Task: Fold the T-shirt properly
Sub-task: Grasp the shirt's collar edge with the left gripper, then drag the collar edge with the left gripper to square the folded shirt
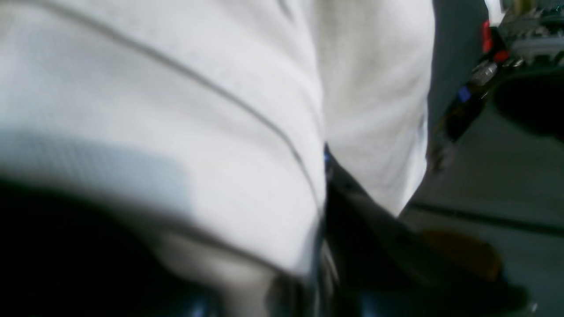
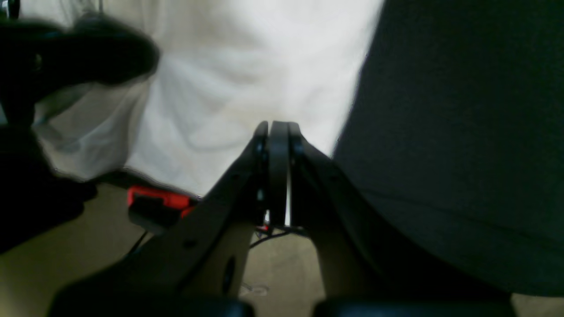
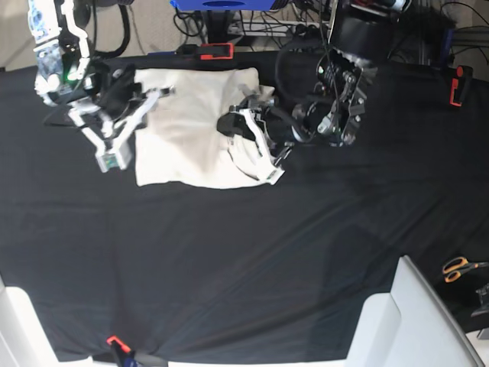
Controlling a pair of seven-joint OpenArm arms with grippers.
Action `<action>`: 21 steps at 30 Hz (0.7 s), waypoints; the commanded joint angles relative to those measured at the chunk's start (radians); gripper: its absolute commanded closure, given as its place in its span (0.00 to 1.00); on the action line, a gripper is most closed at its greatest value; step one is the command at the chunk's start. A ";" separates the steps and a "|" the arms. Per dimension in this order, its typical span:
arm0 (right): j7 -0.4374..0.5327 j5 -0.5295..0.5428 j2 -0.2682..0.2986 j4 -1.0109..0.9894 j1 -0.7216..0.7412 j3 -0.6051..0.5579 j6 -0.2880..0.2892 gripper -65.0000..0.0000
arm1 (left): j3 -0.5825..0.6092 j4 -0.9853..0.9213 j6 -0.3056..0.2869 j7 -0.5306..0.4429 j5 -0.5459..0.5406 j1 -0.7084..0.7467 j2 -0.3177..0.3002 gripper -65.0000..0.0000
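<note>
The cream T-shirt lies partly folded on the black tablecloth at the back of the table. My left gripper is at the shirt's right edge, where the cloth is bunched and lifted. In the left wrist view the T-shirt fills the blurred frame, pinched against a dark finger. My right gripper is shut with nothing between its fingers, just above the T-shirt near its edge. In the base view the right gripper sits at the shirt's far left corner.
Red clamps hold the tablecloth at the back edge, the right side and the front. Orange-handled scissors lie at the right edge. A white bin stands at the front right.
</note>
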 commanded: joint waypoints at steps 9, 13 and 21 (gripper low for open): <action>0.015 0.001 0.008 0.015 0.005 0.049 -0.001 1.00 | 0.269 0.037 -0.003 0.174 0.330 -0.224 -0.001 1.00; 0.015 0.001 0.008 0.015 0.008 0.049 -0.001 1.00 | 0.436 0.019 -0.003 0.176 0.449 -0.315 0.004 1.00; 0.015 0.001 0.008 0.015 0.005 0.051 -0.001 1.00 | 0.600 -0.015 -0.005 0.168 0.695 -0.399 0.042 1.00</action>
